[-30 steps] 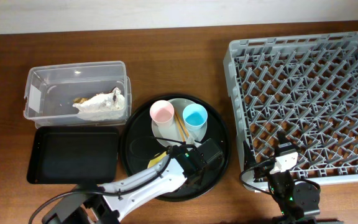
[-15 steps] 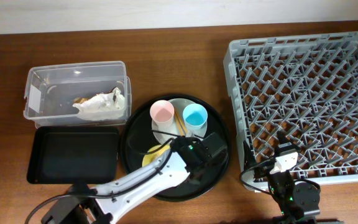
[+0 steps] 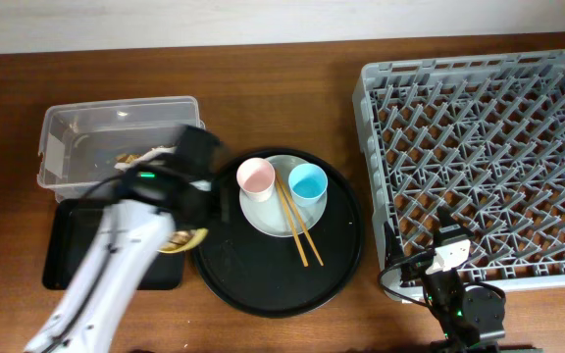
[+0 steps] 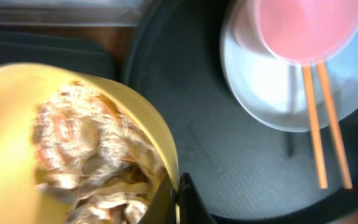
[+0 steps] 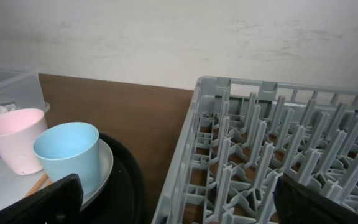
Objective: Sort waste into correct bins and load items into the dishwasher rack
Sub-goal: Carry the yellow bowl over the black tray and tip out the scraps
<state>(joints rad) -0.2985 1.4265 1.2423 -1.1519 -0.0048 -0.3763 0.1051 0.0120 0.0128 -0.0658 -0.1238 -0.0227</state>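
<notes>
My left gripper (image 4: 178, 200) is shut on the rim of the small yellow bowl (image 4: 17, 112), which holds beige food scraps (image 4: 86, 149). In the overhead view the bowl (image 3: 186, 239) hangs at the right edge of the shallow black tray (image 3: 67, 245), below the clear tub (image 3: 77, 127) with napkins (image 3: 150, 154). The pink cup (image 3: 255, 176), blue cup (image 3: 308, 181) and chopsticks (image 3: 297, 227) rest on the plate (image 3: 268, 211). My right gripper (image 5: 179, 205) is open and empty at the near left corner of the grey rack (image 3: 479, 147).
The large round black tray (image 3: 263, 284) carries the plate and lies between the bins and the rack. My left arm (image 3: 106, 275) is blurred and crosses the shallow black tray. A wall runs along the table's far edge.
My left arm has swung left off the round tray with the yellow bowl, from near the tray's middle to the shallow black tray's edge. The chopsticks now show fully. The right arm is still.
</notes>
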